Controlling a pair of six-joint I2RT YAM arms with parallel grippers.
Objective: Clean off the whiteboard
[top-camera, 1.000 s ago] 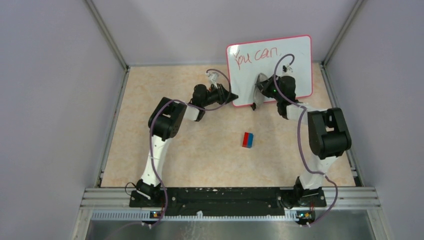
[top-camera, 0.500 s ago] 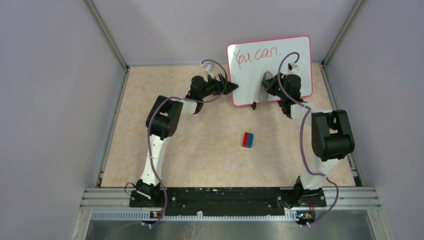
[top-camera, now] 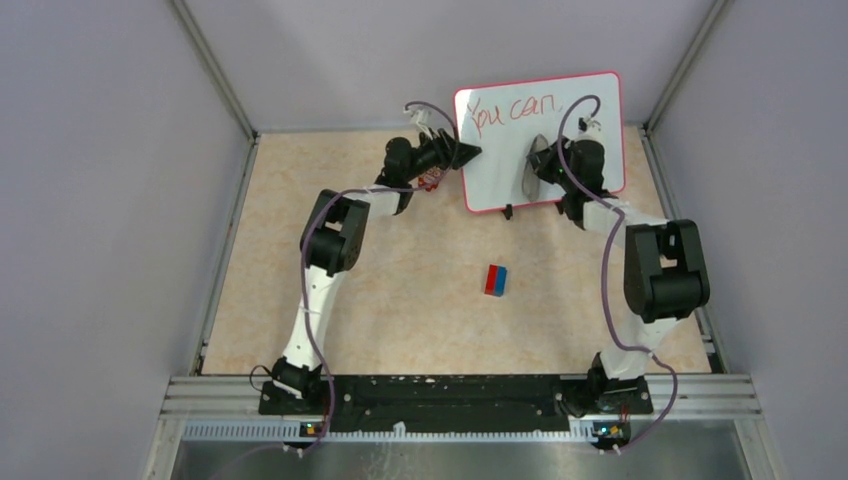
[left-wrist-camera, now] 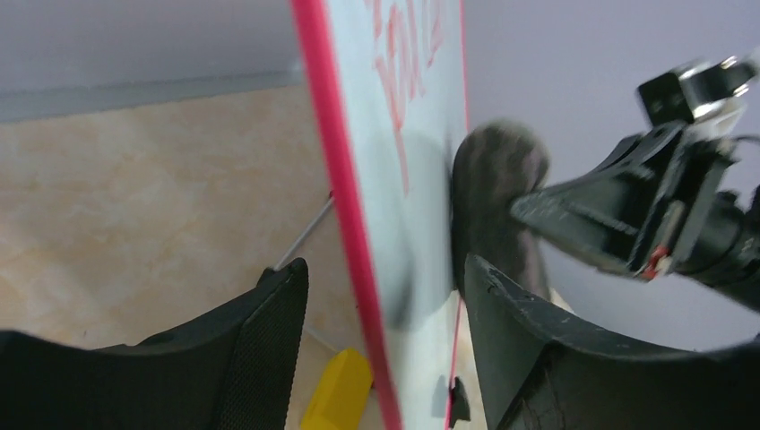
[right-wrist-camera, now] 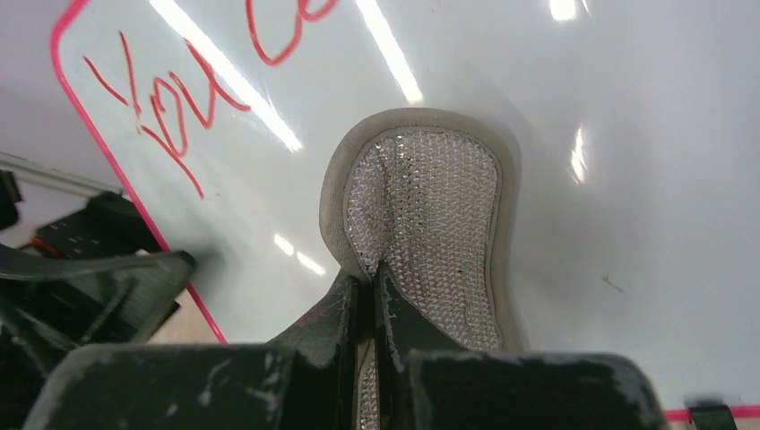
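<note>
We find the whiteboard (top-camera: 497, 182) upright at the worktop's (top-camera: 400, 290) far edge, approx. half done — red writing (top-camera: 505, 110) up top unwiped — w/ right hand (right-wrist-camera: 372, 278) clamped on a grey cloth (right-wrist-camera: 421, 206) against it, left hand (top-camera: 468, 153) open astride its edge.

Robot lab test cell

Plain lilac walls (top-camera: 100, 200) box in a tan table (top-camera: 420, 320). A left arm (top-camera: 328, 240) and a right arm (top-camera: 660, 270) are bolted to a metal rail (top-camera: 460, 388).
</note>
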